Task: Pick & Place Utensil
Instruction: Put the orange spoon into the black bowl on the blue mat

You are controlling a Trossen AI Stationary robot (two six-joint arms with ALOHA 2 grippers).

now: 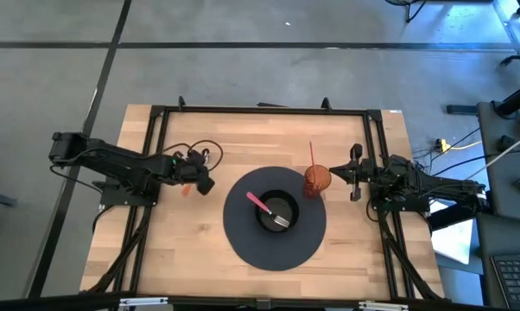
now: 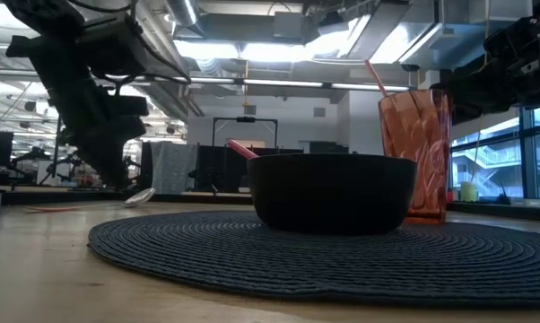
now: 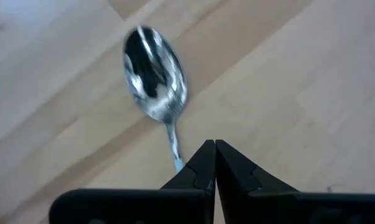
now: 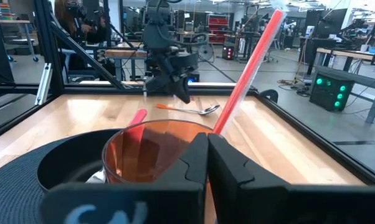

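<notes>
Two utensils show: one spoon [image 4: 192,110] with an orange handle on the bare wood, and one pink-handled fork [image 1: 271,210] lying in the single black bowl [image 1: 292,207] on the round dark placemat [image 1: 243,242]. One orange tumbler [image 1: 317,180] holds one red straw [image 1: 312,154]. The spoon lies flat beside the mat, long axis mostly front to back, bowl end toward the back edge of the table. The left gripper [image 3: 214,147], fingers pressed together, sits at the spoon's neck. The right gripper [image 4: 207,140], also pressed together, holds nothing behind the tumbler.

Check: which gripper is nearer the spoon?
Left. The left gripper is shut right at the spoon handle; the right gripper is across the mat, beside the cup.
</notes>
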